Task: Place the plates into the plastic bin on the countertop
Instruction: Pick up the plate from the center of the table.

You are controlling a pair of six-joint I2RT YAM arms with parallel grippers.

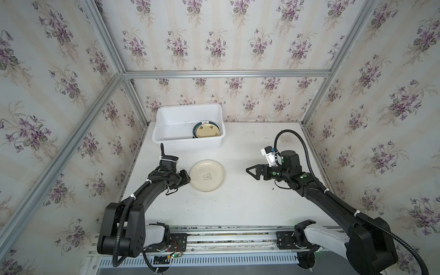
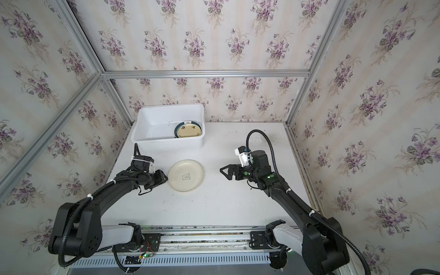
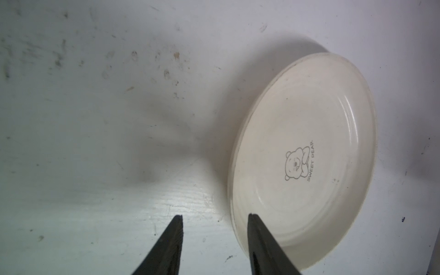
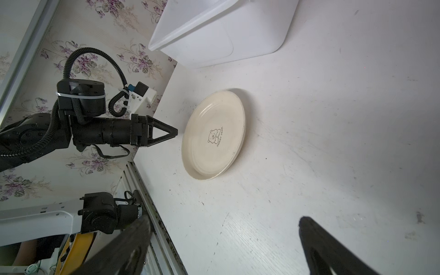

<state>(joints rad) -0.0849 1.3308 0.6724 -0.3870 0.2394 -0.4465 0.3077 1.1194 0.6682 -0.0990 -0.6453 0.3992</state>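
A cream plate with a small bear print lies flat on the white countertop, in front of the plastic bin. Inside the bin's right end lies a dark-green-rimmed plate on top of another. My left gripper is low at the cream plate's left edge. It is open, and in the left wrist view the plate's rim falls between the jaws with nothing gripped. My right gripper hovers wide open and empty to the right of the plate.
Wallpapered walls with aluminium frame rails close in the left, right and back. The bin stands against the back wall at the left. Both arm bases sit on a metal track along the front edge.
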